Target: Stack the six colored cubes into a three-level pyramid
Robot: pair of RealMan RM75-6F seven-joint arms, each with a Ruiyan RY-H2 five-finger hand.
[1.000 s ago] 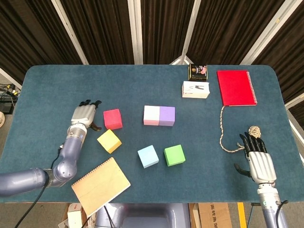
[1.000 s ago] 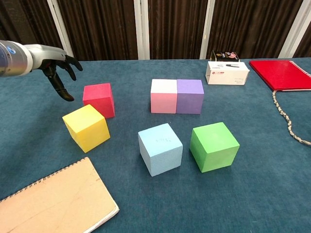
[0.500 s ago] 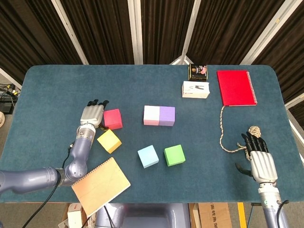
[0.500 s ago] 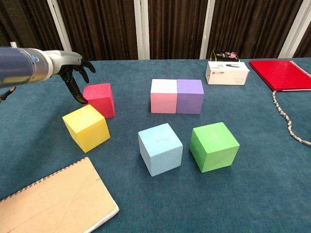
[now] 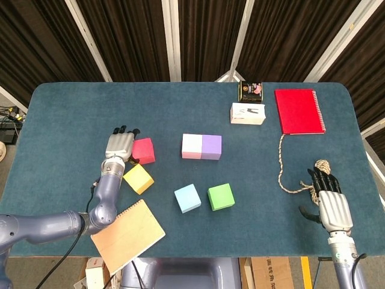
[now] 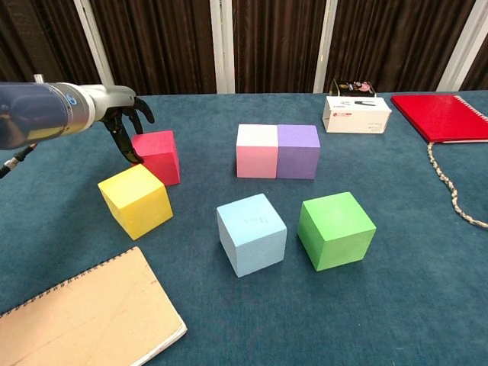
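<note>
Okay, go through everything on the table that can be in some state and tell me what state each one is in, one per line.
left hand: fingers curled down at the red cube's far side, nothing lifted
right hand: flat near the rope, holding nothing
red cube: on the table, unstacked
pink cube: flush against purple cube
yellow cube: alone, unstacked
blue cube: alone
green cube: alone
red notebook: closed
tan notebook: closed
</note>
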